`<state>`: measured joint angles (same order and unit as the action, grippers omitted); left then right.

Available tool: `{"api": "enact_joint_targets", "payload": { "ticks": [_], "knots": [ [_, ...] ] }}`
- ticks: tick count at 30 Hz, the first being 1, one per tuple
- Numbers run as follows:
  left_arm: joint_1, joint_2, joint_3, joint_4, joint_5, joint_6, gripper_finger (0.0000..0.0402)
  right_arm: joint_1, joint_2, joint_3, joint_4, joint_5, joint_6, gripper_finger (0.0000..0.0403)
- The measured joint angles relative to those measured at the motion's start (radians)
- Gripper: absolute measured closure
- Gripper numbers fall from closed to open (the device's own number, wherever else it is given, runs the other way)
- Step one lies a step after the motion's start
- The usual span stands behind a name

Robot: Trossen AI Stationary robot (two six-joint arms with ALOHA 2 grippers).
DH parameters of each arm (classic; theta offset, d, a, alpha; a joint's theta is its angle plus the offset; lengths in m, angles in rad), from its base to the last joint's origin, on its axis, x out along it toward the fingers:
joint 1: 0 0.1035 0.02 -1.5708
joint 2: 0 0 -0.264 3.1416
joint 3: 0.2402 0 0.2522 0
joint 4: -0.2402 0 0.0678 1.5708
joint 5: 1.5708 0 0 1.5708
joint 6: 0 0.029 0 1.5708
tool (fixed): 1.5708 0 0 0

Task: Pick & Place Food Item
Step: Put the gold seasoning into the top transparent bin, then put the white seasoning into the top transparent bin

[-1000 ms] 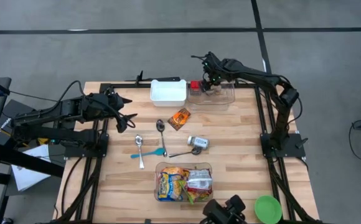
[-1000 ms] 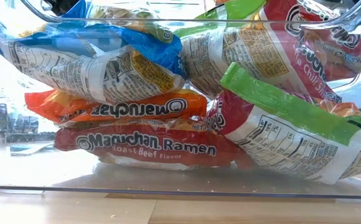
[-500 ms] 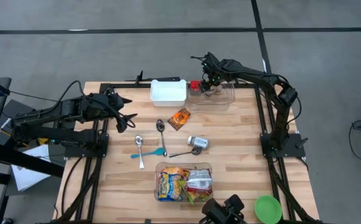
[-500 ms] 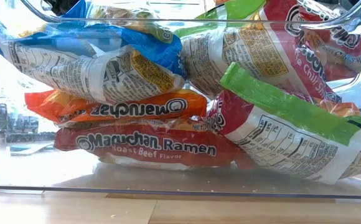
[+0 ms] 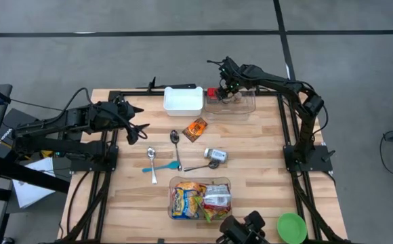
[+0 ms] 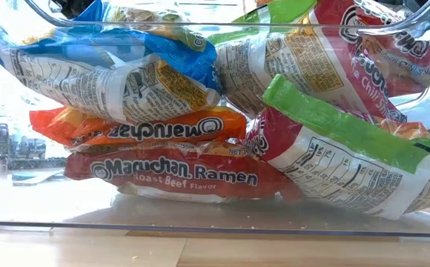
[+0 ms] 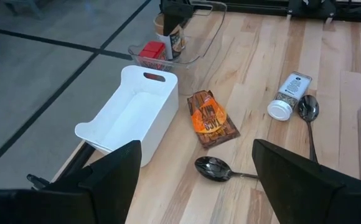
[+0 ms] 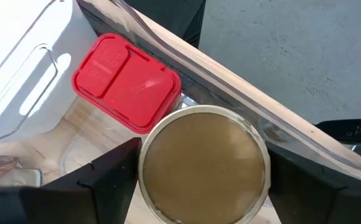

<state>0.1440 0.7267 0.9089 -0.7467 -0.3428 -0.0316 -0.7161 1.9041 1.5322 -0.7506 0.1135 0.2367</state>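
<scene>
A jar with a brown lid [image 8: 204,165] stands upright in the clear bin [image 5: 240,108] at the table's far right, next to a red-lidded box [image 8: 126,81]. My right gripper [image 5: 229,90] hangs over the jar, open, one finger close on each side of the lid. An orange snack packet [image 5: 196,129] lies flat on the table mid-way. My left gripper [image 5: 142,129] waits open above the table's left side, holding nothing. My right gripper's fingers [image 8: 115,180] stand close beside the two opposite sides of the jar's lid rim [image 8: 149,149], coming steeply from above. Whether they touch it I cannot tell. The jar stands upright on the bin's floor.
A white bin [image 5: 183,100] stands left of the clear bin. Spoons [image 5: 175,139] and a small spice jar on its side [image 5: 215,155] lie mid-table. A clear bin of ramen packets [image 5: 200,198] sits at the near edge and fills the low view [image 6: 163,174].
</scene>
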Motion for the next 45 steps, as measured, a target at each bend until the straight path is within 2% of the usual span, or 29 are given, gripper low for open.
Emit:
{"api": "enact_joint_targets", "payload": {
  "ticks": [28,38,45],
  "knots": [
    [0.0,0.0,0.0,0.0,0.011,-0.011,0.0101,-0.004,-0.042,0.002,-0.001,0.019,-0.004,0.0096],
    [0.0,0.0,0.0,0.0,0.012,-0.011,0.0101,0.043,-0.051,0.002,-0.093,0.045,-0.027,0.0097],
    [0.0,0.0,0.0,-0.001,0.012,-0.011,0.0101,0.048,-0.077,0.002,-0.135,0.071,-0.027,0.0122]
  ]
}}
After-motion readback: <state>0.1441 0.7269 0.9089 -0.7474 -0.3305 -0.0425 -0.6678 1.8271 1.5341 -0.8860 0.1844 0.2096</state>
